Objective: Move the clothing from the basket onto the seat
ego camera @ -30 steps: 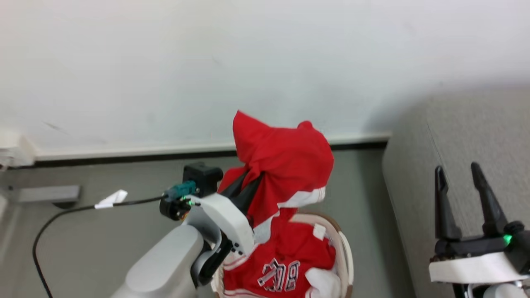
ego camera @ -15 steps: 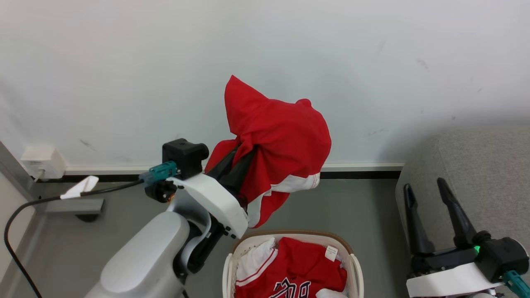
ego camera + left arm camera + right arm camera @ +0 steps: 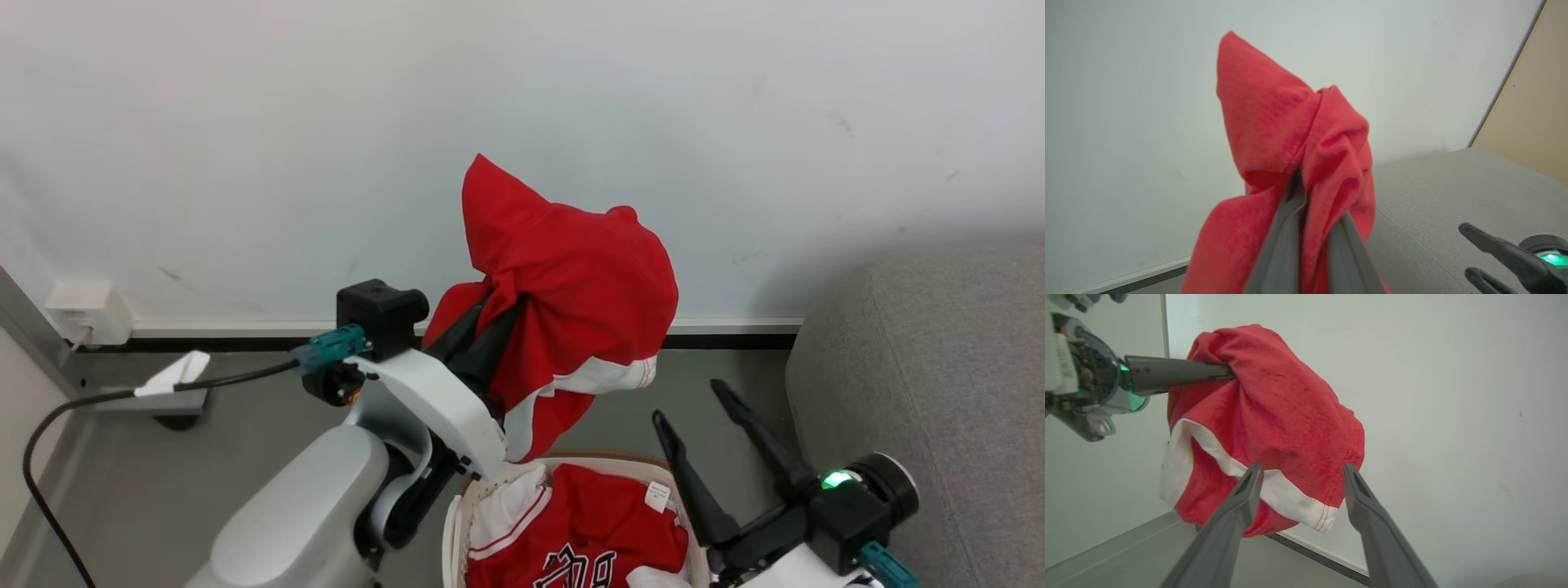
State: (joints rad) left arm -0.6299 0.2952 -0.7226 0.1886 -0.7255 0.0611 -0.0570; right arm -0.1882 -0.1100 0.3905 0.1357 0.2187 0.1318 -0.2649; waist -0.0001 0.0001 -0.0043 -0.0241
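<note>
Head view: left gripper clamped on red garment, held above basket, white-trimmed hem near its far rim. Right gripper spread wide, empty, between basket and sofa. Red jersey lies in basket. Open floor left.

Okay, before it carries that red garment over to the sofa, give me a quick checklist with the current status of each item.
1. Left gripper shut on the red garment: ok.
2. Garment hanging free above the basket: ok.
3. Right gripper open and empty: ok.
4. Landing spot on the sofa: cannot tell, seat partly in view.
5. Basket emptied: not ok, a jersey lies inside.
</note>
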